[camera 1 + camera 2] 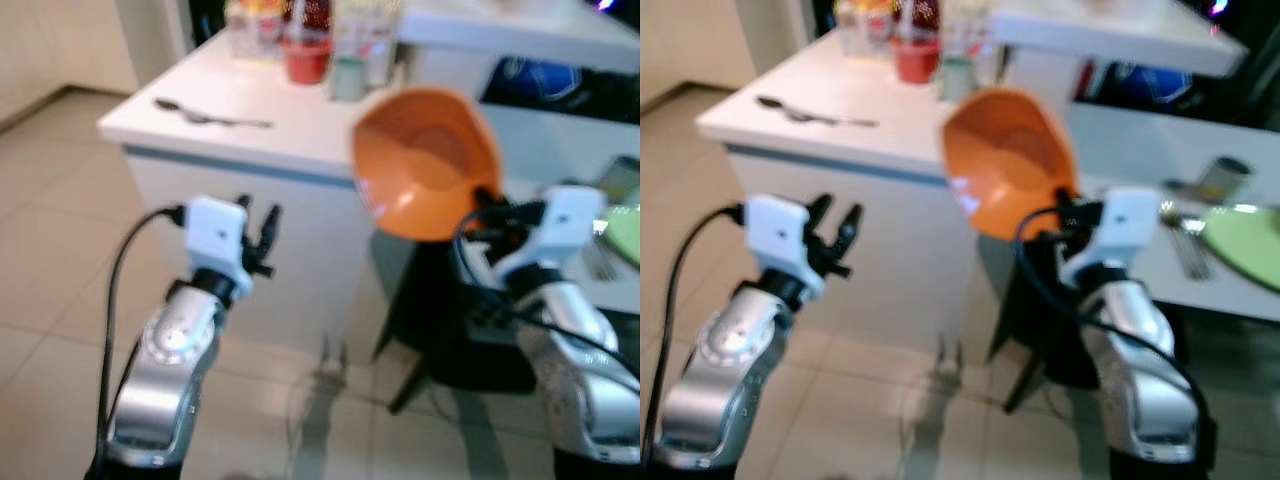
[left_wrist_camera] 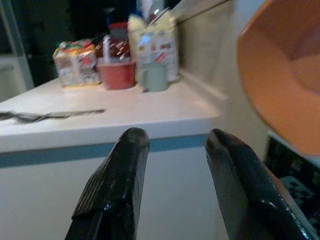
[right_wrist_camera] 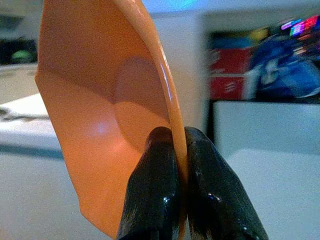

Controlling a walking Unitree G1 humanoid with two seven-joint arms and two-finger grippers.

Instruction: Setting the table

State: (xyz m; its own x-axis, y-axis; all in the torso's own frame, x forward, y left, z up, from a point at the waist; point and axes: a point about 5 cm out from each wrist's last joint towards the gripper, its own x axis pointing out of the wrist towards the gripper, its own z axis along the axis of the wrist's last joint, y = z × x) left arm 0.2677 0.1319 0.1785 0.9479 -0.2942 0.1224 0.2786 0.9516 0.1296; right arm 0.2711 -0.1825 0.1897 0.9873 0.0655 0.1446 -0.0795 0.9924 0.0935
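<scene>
An orange bowl (image 1: 425, 160) hangs in the air, tilted on its side, pinched at the rim by my right gripper (image 1: 487, 200), which is shut on it (image 3: 176, 145). The bowl (image 3: 107, 105) is beside the corner of a white counter (image 1: 290, 125). My left gripper (image 1: 258, 222) is raised in front of the counter's side, open with nothing between its fingers (image 2: 125, 165). On the counter lie a spoon and fork (image 1: 205, 117). At the right, a light table (image 1: 1140, 240) carries a green plate (image 1: 1245, 238) with cutlery (image 1: 1185, 245) beside it.
A red cup (image 1: 306, 58), a pale green cup (image 1: 348, 78) and food packages (image 2: 72, 62) stand at the counter's back. A tin (image 1: 1220, 180) is on the right table. A dark chair (image 1: 450, 320) stands below the bowl. The floor is tiled.
</scene>
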